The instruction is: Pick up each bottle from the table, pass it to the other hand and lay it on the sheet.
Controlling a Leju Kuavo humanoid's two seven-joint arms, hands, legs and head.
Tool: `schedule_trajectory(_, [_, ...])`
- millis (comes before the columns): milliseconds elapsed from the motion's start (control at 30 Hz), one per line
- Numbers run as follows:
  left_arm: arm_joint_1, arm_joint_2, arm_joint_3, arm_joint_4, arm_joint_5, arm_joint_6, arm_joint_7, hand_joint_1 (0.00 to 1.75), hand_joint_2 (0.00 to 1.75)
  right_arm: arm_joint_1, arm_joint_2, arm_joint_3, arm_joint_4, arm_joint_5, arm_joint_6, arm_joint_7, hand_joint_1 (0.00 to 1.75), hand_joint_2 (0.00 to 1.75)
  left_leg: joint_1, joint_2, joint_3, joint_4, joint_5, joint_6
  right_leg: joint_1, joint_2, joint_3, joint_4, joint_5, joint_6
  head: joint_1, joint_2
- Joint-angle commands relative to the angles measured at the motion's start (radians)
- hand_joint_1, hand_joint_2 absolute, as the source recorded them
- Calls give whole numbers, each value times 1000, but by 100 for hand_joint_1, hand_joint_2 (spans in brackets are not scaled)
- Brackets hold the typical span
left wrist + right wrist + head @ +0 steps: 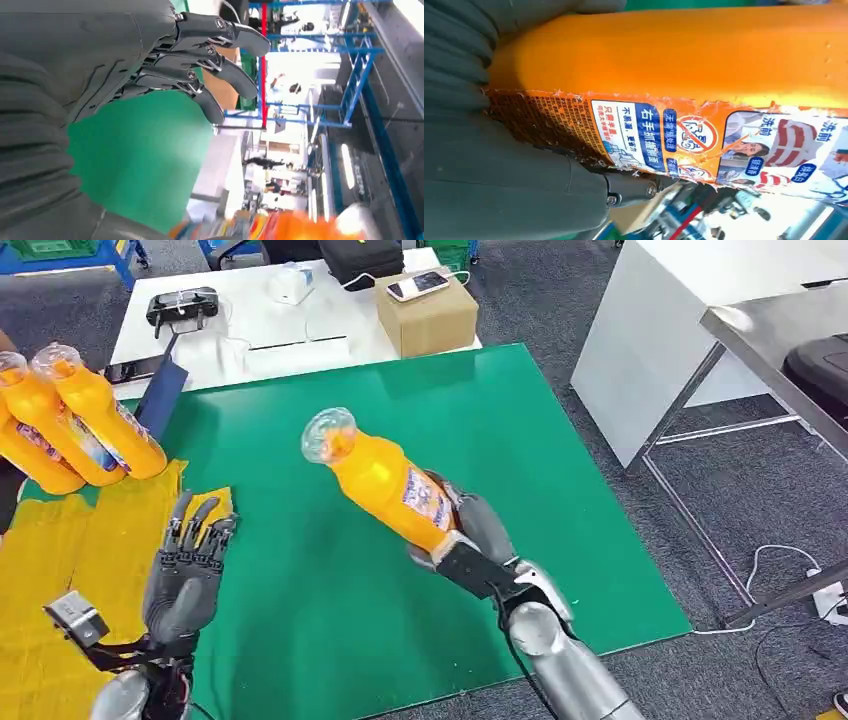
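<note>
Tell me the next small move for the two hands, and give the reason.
Probably bring the right hand with its orange bottle leftward toward the left hand. The right hand grips the bottle's lower body, held tilted above the green mat, while the left hand waits with fingers spread, holding nothing, beside the yellow sheet. The handover is not yet done.

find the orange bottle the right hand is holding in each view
Head view: orange bottle mid-frame, raised over the green mat, cap toward the left hand.
Left wrist view: blurred orange shape at the picture's bottom edge, likely this bottle.
Right wrist view: its body and label across the frame.
Shared landmark: the green mat.
</note>
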Motion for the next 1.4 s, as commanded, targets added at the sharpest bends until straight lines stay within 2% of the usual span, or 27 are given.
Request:
schedule_trajectory(33, [-2, -11, -200, -37, -95, 89, -26, 0, 175, -124, 112, 104, 232, -1, -14, 15, 175, 175, 2, -3, 4, 0, -2, -1, 1, 6, 3, 0, -1, -3, 0, 0])
schedule_trajectory(167, [-25, -2, -220, -19, -117, 126, -45, 0, 175, -129, 123, 137, 266, 3, -15, 9, 175, 175, 2, -3, 3, 0, -1, -1, 0, 5, 3, 0, -1, -2, 0, 0])
schedule_trajectory(200, [-29, -2, -212, -15, -103, 123, -63, 175, 175, -134, 123, 145, 273, 3, -13, 8, 175, 175, 2, -4, 4, 0, -2, -1, 0, 6, 4, 0, -1, -3, 0, 0])
schedule_trajectory(333, [-33, -8, -183, -15, -114, 114, -105, 175, 175, -144, 120, 154, 283, 0, -13, 5, 175, 175, 2, -4, 4, 1, -2, -2, 0, 7, 3, 0, -1, -3, 0, 0])
schedule_trajectory(533, [-43, -18, -158, 2, -125, 132, -92, 175, 175, -138, 118, 159, 280, 5, -15, 7, 175, 175, 1, -4, 2, 0, -1, -1, 0, 4, 2, 0, 0, -2, 0, 0])
schedule_trajectory(567, [-46, -22, -151, 6, -123, 137, -89, 65, 175, -138, 118, 160, 278, 6, -15, 8, 175, 175, 1, -3, 2, 0, 0, -1, 0, 3, 2, 0, 0, -2, 0, 0])
schedule_trajectory(667, [-46, -22, -151, 6, -123, 137, -89, 65, 175, -138, 118, 160, 278, 6, -15, 8, 175, 175, 1, -4, 2, 0, 0, -1, 0, 3, 2, 0, 0, -2, 0, 0])
schedule_trajectory(700, [-48, -26, -143, 11, -122, 145, -83, 0, 175, -137, 118, 161, 277, 6, -15, 8, 175, 175, 1, -3, 1, 0, 0, -1, 0, 3, 1, 0, 0, -2, 0, 0])
schedule_trajectory(733, [-51, -25, -139, 16, -130, 158, -59, 0, 0, -131, 116, 161, 268, 9, -20, 11, 175, 175, 2, -5, 3, 1, -1, -1, 0, 5, 3, 0, -1, -3, 0, 0])
schedule_trajectory(1033, [-53, -25, -120, 39, -143, 180, -37, 0, 0, -112, 108, 181, 217, 17, -18, 15, 175, 175, 2, -6, 3, 1, -1, -2, 0, 4, 4, 0, -1, -3, 0, 0])
schedule_trajectory(1067, [-53, -25, -120, 42, -152, 191, -24, 0, 175, -112, 107, 184, 214, 17, -17, 16, 175, 175, 1, -4, 1, 0, 0, -1, 0, 2, 1, 0, 0, -2, 0, 0])
schedule_trajectory(1400, [-39, -19, -73, 50, -161, 223, -26, 0, 175, -80, 75, 195, 124, 22, -28, 17, 175, 175, 2, -5, 3, 0, -1, -1, 0, 3, 3, -1, -1, -2, 0, 0])
